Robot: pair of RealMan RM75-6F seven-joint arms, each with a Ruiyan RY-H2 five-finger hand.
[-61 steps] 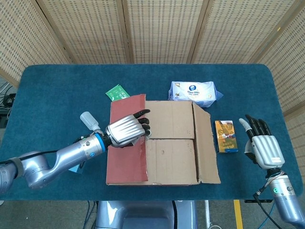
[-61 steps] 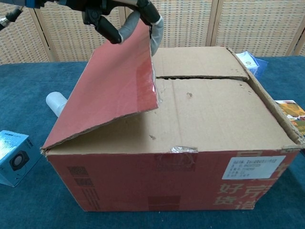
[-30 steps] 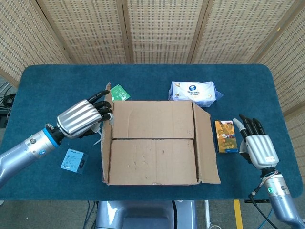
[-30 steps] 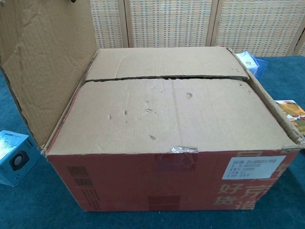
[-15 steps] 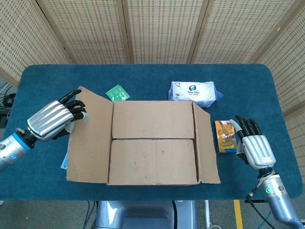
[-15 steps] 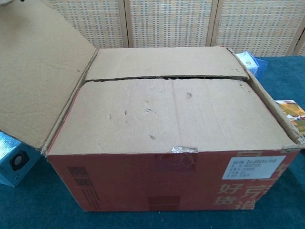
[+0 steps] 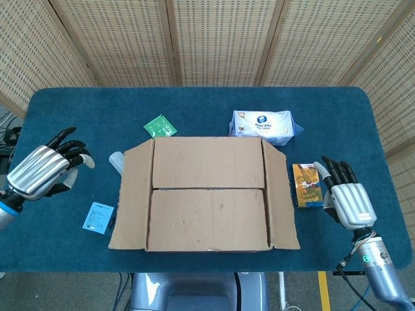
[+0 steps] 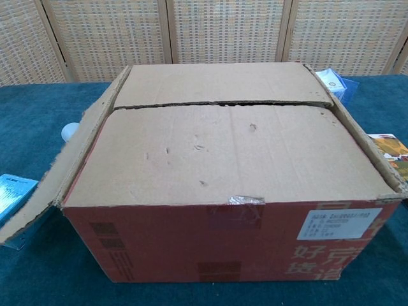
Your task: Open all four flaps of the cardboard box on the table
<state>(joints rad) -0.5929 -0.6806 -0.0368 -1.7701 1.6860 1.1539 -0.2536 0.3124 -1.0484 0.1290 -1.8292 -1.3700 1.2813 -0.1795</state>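
The big brown cardboard box [image 7: 207,193] with red printed sides stands in the middle of the blue cloth table [image 7: 194,107], and its left outer flap [image 7: 131,197] now hangs outward and downward over the left edge; two seconds ago this flap still lay over the top with the left hand pressing under it, then it stood upright, and in the last half second it dropped to where it is now. The left hand [image 7: 40,171] has let it go and moved away to the far left of the table, well apart from the box, with nothing in it and its fingers loosely curled. The right hand [image 7: 346,197] rests at the right side near the small yellow carton [image 7: 307,184], empty, with fingers straight and a little spread; it has moved only slightly. The right outer flap [image 7: 279,197] already leans outward. In my judgement two flaps are done and two remain: the far inner flap [image 8: 217,83] and the near inner flap [image 8: 229,153] lie flat and closed, meeting at a seam across the top. Around the box I see a white wipes pack [image 7: 262,124], a green packet [image 7: 159,125], a small blue box [image 7: 98,216] and a white bottle [image 7: 117,160] partly hidden behind the opened flap.
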